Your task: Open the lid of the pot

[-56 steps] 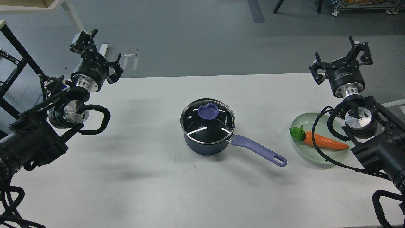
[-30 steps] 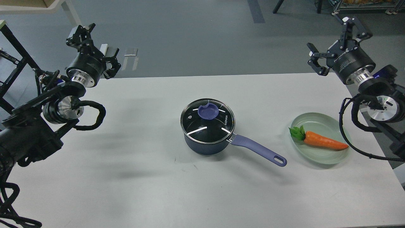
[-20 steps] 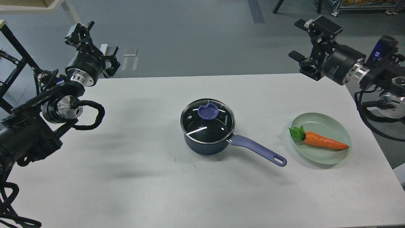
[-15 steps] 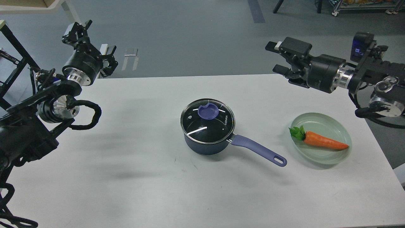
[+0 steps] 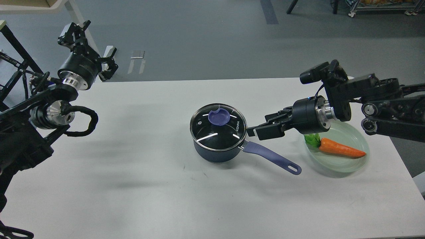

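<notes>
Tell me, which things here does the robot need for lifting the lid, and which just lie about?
Needed:
- round clear glass lid with purple knob
- small dark navy saucepan with lavender handle
- right pincer, nearing the lid's rim

Lying about:
- pale green glass plate
- orange carrot on it
- left pincer, raised far off
</notes>
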You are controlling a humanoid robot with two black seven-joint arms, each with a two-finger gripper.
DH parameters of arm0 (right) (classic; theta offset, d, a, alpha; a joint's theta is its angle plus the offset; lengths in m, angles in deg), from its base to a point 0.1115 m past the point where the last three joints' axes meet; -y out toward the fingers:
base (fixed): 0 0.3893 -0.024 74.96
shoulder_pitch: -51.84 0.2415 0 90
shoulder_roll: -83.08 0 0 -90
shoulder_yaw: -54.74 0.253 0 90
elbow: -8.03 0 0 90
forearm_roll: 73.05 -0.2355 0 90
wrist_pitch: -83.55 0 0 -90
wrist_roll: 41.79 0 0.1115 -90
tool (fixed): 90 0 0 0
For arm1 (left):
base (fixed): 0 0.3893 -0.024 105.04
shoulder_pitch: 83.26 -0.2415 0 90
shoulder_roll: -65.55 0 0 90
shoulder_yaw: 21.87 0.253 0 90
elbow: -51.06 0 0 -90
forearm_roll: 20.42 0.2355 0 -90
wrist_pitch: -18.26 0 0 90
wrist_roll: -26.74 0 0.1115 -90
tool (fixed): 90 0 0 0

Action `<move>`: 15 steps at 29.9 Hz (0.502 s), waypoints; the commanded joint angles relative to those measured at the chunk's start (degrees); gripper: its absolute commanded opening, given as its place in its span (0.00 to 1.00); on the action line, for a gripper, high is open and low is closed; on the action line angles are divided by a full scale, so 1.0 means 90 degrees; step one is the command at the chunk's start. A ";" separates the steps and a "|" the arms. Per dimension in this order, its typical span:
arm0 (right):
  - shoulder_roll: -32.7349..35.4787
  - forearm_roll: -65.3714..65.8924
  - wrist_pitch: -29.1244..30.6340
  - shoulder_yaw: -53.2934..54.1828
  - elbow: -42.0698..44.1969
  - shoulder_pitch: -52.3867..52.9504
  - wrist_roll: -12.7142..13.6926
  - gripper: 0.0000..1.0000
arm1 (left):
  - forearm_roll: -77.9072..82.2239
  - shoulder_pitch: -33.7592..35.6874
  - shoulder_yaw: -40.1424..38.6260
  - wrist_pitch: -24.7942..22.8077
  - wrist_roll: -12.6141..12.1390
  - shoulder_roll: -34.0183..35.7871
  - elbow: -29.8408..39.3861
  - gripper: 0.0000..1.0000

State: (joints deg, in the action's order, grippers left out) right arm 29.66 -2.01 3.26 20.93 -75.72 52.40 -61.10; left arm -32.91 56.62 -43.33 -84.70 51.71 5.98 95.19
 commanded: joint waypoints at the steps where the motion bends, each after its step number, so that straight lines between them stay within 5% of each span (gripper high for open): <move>1: -0.0138 0.0690 -0.0316 -0.0539 0.0057 -0.0023 0.0007 0.84 | 0.0001 0.0004 0.0002 -0.0005 0.0000 0.0056 0.0009 0.99; 15: -0.0294 0.0661 -0.0464 -0.0658 0.0077 -0.0267 -0.0003 0.66 | 0.0001 0.0024 0.0012 0.0044 -0.0010 0.0086 0.0019 0.99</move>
State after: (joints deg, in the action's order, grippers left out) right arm 27.74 3.99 -0.92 15.02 -75.12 50.24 -61.04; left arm -32.90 56.81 -43.31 -84.37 51.63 6.70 95.33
